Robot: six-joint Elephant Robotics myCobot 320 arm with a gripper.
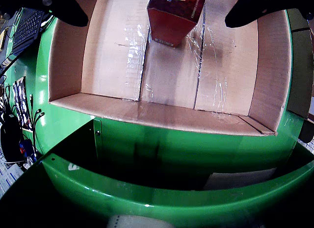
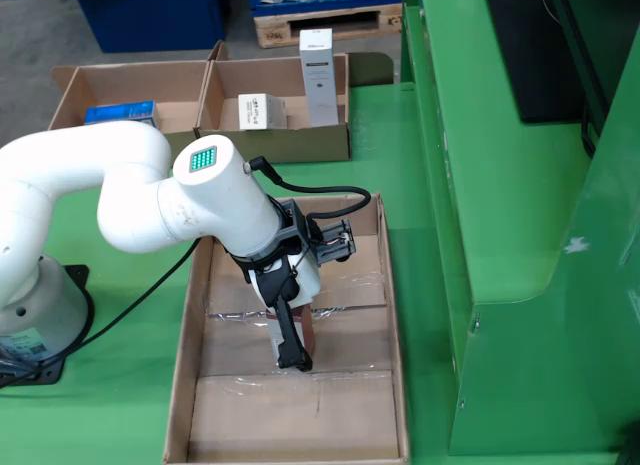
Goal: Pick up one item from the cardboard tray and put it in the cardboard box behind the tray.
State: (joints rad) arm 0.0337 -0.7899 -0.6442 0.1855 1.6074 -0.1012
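In the wrist view a red-orange carton (image 1: 174, 14) stands on the taped floor of a shallow cardboard tray (image 1: 113, 56). My gripper (image 1: 157, 22) straddles it, its black fingers (image 1: 66, 7) spread wide with a gap on each side of the carton. In the fixed view the white arm reaches down into the near tray (image 2: 290, 415). The gripper (image 2: 300, 350) hangs low over the tray's middle, beside the reddish carton (image 2: 312, 335). The frames do not show whether the fingers touch the carton.
Behind the tray sit two cardboard boxes: the middle box (image 2: 275, 145) holds a tall white carton (image 2: 317, 75) and a small white one (image 2: 262, 110), and the left box (image 2: 120, 85) holds a blue pack (image 2: 120, 112). A green machine (image 2: 500, 185) stands close on the right.
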